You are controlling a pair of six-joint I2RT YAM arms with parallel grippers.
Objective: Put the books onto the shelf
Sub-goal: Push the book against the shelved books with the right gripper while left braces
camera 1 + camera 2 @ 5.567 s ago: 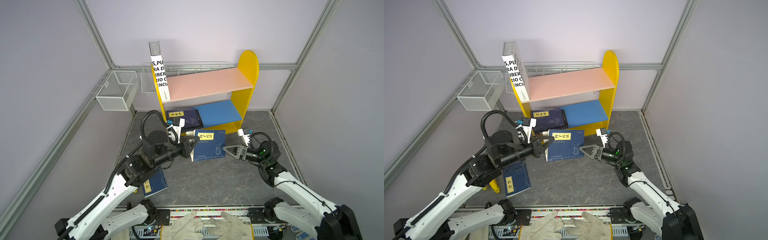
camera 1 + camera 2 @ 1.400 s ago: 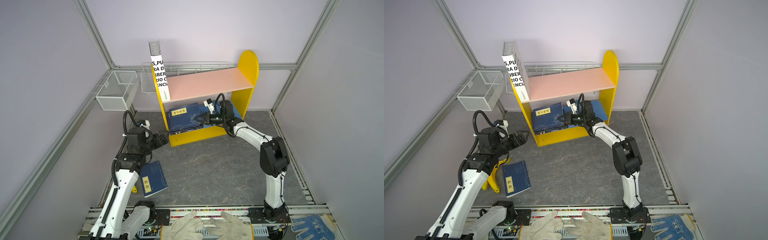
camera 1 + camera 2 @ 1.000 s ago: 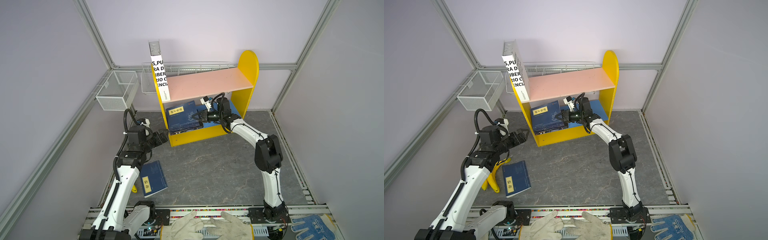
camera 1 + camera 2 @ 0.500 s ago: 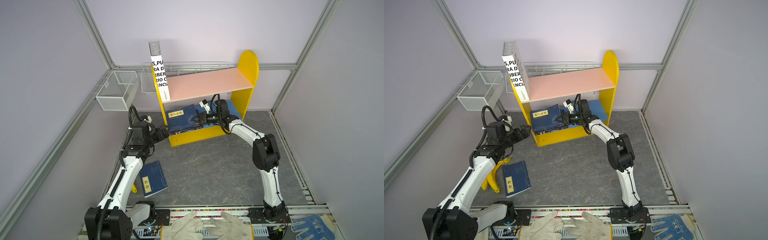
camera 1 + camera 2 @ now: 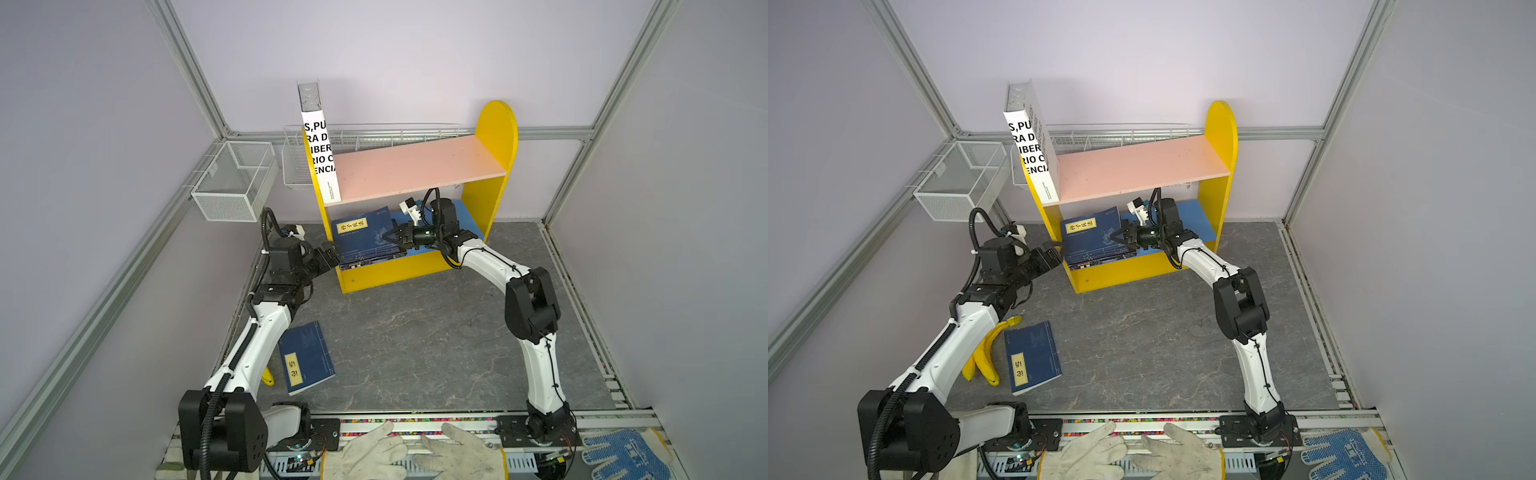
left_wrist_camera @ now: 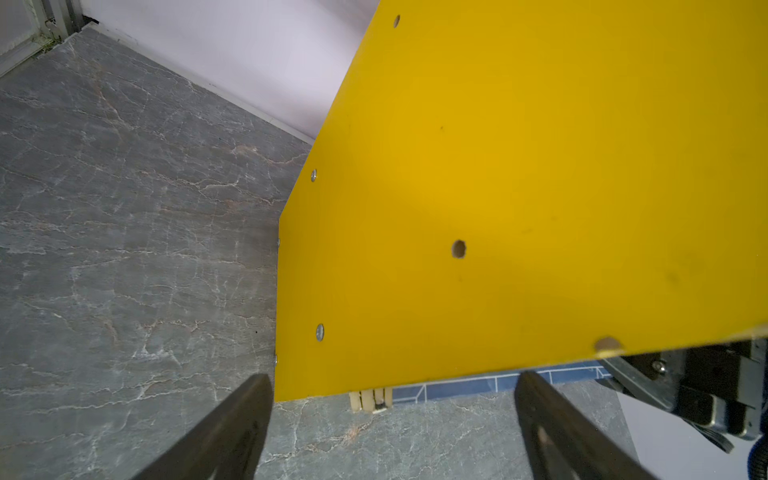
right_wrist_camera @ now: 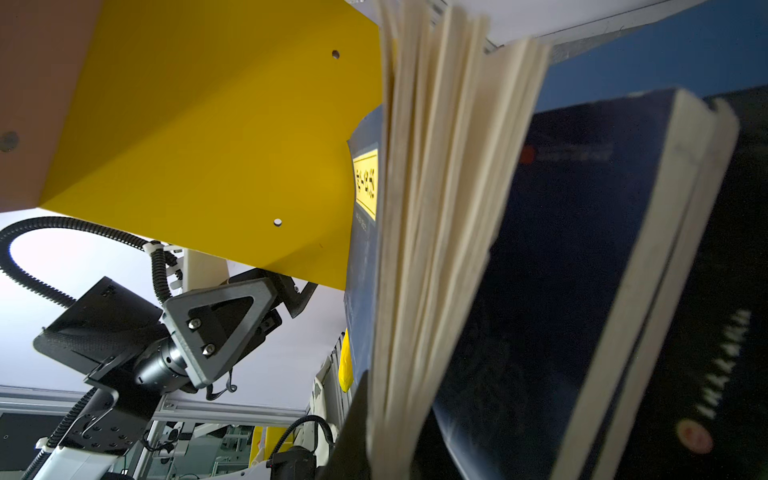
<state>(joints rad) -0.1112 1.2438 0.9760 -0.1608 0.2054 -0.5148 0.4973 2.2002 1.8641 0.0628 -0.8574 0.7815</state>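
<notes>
Black and pressed together, the right end effector [image 5: 388, 238] reaches in under the pink upper board [image 5: 415, 166] of the shelf [image 5: 494, 137]. Its tip is against the top navy book [image 5: 365, 232] of the navy stack [image 5: 370, 257], which lies at the left end of the blue lower board [image 5: 465, 214]. Whether it pinches a cover or a page I cannot tell. That top navy book sits tilted with its yellow label [image 5: 351, 225] facing up. In the right wrist view cream pages [image 7: 436, 208] fan open close to the lens, with a darker, thicker book [image 7: 582, 270] beside them.

The left end effector [image 5: 333, 252] is spread wide and holds nothing; its fingers [image 6: 232, 428] sit just outside the shelf's left side panel [image 6: 519, 166], near the panel's lower front corner. Contact with the panel cannot be judged.

Further out, the white book [image 5: 320, 153] stands upright at the left end of the pink upper board. A loose navy book [image 5: 306, 357] lies flat, label up, on the grey bench [image 5: 415, 332] beside the left arm, well apart from the shelf. Yellow bananas [image 5: 984, 353] lie just beside it. Wire baskets [image 5: 235, 180] hang on the wall frame at the back left. Pale work gloves [image 5: 415, 453] and a blue glove [image 5: 623, 453] rest along the front rail.
</notes>
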